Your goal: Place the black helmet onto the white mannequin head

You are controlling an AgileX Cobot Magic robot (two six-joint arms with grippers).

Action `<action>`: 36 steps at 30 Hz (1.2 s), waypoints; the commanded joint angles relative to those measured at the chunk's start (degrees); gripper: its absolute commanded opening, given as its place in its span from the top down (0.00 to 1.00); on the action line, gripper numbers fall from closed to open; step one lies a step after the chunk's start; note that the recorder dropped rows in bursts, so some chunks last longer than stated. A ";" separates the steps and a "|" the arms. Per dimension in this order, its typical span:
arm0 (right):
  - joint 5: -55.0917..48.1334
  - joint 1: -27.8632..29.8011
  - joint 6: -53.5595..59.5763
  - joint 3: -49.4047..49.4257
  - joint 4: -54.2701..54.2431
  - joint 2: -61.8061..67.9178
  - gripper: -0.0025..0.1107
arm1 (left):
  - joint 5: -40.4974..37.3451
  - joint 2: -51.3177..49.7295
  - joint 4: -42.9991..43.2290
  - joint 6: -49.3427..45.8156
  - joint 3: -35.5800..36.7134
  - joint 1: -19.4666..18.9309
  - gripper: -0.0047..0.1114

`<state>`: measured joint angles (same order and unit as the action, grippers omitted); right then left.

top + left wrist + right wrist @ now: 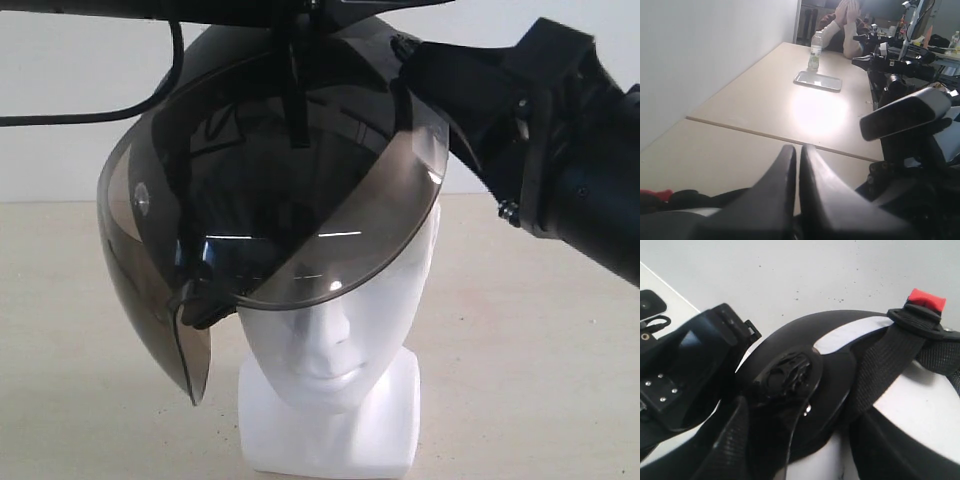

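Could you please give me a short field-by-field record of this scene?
helmet: black helmet tilted over the head, not level
visor: smoky visor down over the eyes
head: white mannequin head upright on the table
right: right gripper appears clamped on the helmet's side
left: left gripper fingers together, nothing seen held

Open table (pixel 520 330) beside white mannequin head (pixel 335 340), black helmet (pixel 270 170) blocking above

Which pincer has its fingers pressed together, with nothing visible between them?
The left pincer: its fingers meet, apparently empty; the right pincer is at the black helmet.
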<state>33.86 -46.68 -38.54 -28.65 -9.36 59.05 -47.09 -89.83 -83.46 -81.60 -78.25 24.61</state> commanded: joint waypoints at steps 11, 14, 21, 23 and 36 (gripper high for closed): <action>-5.72 -1.22 24.17 -0.07 -9.86 0.79 0.98 | 0.61 -5.16 8.30 2.31 5.70 1.17 0.92; -5.84 -1.22 26.34 -0.07 -10.10 -1.08 0.98 | 1.49 -6.29 8.30 2.09 5.70 2.92 0.92; -9.10 -1.22 35.32 -0.07 -17.95 -6.88 0.98 | 2.81 -7.51 5.37 0.98 5.70 4.62 0.92; -9.31 -1.22 41.60 -0.07 -23.34 -7.97 0.98 | 2.80 -7.51 4.44 0.34 5.70 4.62 0.92; -7.94 -1.22 69.54 -0.07 -51.33 -15.89 0.54 | 2.68 -7.51 4.43 0.82 5.70 4.71 0.92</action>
<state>23.90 -47.89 25.36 -28.84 -51.45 44.66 -46.91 -91.63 -88.12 -86.60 -76.96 29.39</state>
